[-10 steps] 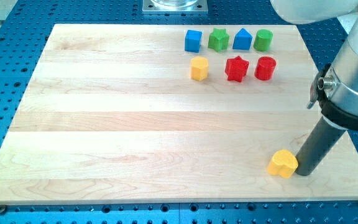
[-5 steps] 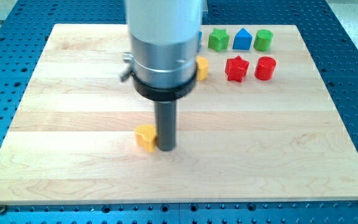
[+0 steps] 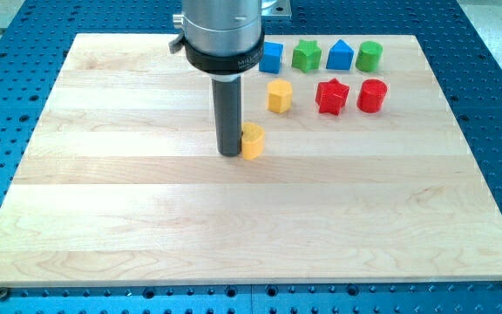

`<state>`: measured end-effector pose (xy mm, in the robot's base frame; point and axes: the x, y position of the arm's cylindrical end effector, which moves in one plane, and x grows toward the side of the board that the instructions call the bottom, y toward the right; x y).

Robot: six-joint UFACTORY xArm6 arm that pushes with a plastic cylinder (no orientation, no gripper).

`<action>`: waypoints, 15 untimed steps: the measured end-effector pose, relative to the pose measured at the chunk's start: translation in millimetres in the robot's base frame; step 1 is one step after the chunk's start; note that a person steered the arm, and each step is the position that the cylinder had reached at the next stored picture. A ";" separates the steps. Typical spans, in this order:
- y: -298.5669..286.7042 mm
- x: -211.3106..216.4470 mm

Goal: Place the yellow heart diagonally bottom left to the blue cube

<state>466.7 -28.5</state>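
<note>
The yellow heart (image 3: 253, 140) lies on the wooden board, near its middle. My tip (image 3: 229, 153) touches the heart's left side. The blue cube (image 3: 271, 57) sits near the view's top, up and slightly right of the heart, with the arm's grey body just to its left. The heart is well below the cube and a little to its left.
A yellow hexagonal block (image 3: 279, 96) sits between the heart and the blue cube. A green star-like block (image 3: 306, 56), a blue pointed block (image 3: 340, 56) and a green cylinder (image 3: 369, 56) line the top row. A red star (image 3: 331, 95) and a red cylinder (image 3: 372, 95) sit below them.
The heart has moved from the board's lower right, to lower left of centre, then up and right to below the yellow hexagonal block. My tip is now on its left side instead of its right.
</note>
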 end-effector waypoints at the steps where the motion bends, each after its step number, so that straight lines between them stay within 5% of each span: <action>1: 14.1 41.1; 3: 45.3 -29.2; 4: 32.0 8.3; 6: 25.9 -58.8; 8: 15.4 -21.2; 11: -84.8 -78.5; 12: -73.0 -129.5; 15: -33.7 -104.0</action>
<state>362.8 -62.2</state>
